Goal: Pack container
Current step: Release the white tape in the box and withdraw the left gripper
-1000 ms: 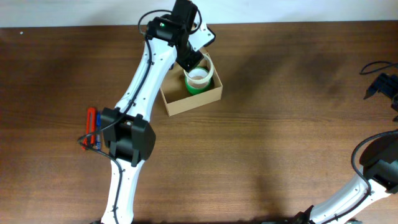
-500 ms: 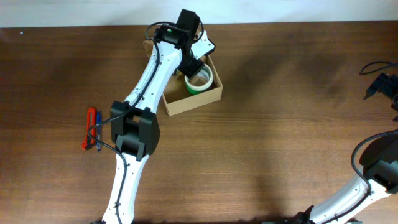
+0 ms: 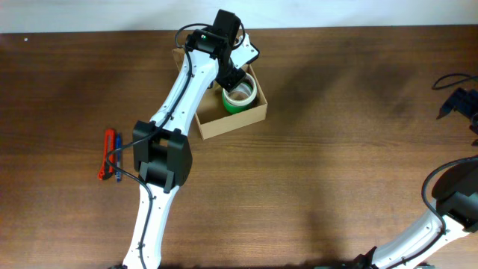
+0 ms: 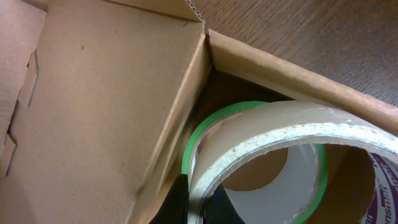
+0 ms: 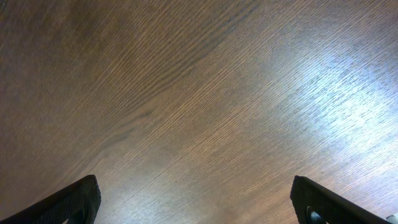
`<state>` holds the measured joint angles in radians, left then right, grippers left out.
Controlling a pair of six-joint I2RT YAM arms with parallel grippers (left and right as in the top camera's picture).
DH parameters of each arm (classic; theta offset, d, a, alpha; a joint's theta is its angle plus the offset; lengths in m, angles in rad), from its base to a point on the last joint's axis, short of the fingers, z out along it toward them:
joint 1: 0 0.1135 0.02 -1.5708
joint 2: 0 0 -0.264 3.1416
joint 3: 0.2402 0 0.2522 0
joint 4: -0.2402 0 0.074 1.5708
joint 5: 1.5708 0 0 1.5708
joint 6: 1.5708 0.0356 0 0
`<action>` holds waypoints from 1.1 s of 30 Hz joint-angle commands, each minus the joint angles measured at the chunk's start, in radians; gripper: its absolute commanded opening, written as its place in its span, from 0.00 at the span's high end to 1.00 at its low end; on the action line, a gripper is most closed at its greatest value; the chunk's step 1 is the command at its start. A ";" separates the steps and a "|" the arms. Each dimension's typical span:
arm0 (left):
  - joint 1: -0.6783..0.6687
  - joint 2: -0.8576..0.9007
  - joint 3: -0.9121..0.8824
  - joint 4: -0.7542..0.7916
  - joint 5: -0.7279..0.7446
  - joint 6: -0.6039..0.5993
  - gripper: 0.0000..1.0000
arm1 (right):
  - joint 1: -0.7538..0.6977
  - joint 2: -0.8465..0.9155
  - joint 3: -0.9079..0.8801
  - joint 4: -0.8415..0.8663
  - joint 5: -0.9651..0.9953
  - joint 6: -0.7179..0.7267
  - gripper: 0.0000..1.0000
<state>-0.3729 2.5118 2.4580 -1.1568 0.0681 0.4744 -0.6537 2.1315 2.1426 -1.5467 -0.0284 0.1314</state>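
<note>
The container (image 3: pixel 231 123) is a tan cardboard box at the back of the table, its flap lid (image 4: pixel 93 93) standing open at the rear. A green tape roll (image 3: pixel 237 105) lies inside it against the right wall (image 4: pixel 292 68). My left gripper (image 3: pixel 232 80) reaches into the box and is shut on the wall of a clear tape roll (image 4: pixel 280 134), one black finger (image 4: pixel 177 205) outside the ring and one inside. That roll sits tilted right over the green tape roll (image 4: pixel 211 122). My right gripper (image 3: pixel 457 103) is open at the far right, over bare wood (image 5: pixel 202 202).
A red box cutter and a blue pen (image 3: pixel 110 153) lie side by side on the left of the table, beside the left arm's elbow. The wooden table (image 3: pixel 336 149) spreads between the box and the right arm.
The left arm's elbow swung to the right and its wrist dropped lower into the box, still holding the clear tape roll. The right arm has not moved.
</note>
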 commanded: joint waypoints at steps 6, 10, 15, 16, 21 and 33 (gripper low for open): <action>0.007 0.046 -0.003 0.005 -0.024 -0.010 0.98 | 0.001 0.002 -0.004 0.000 -0.010 0.005 0.01; 0.007 0.047 -0.003 0.006 -0.039 -0.010 0.81 | 0.001 0.002 -0.004 0.000 -0.010 0.005 0.01; 0.007 0.046 0.018 -0.011 -0.039 -0.017 0.67 | 0.001 0.002 -0.004 0.000 -0.010 0.005 0.01; 0.007 0.046 0.037 -0.028 -0.039 -0.017 0.67 | 0.001 0.002 -0.004 0.000 -0.010 0.005 0.01; 0.007 0.037 0.216 -0.137 -0.050 -0.018 0.67 | 0.001 0.002 -0.004 0.000 -0.010 0.005 0.01; 0.065 -0.380 0.286 -0.236 -0.345 -0.093 0.56 | 0.001 0.002 -0.004 0.000 -0.010 0.005 0.01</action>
<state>-0.3531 2.2879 2.7193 -1.3853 -0.1684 0.4267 -0.6537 2.1315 2.1426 -1.5467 -0.0284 0.1318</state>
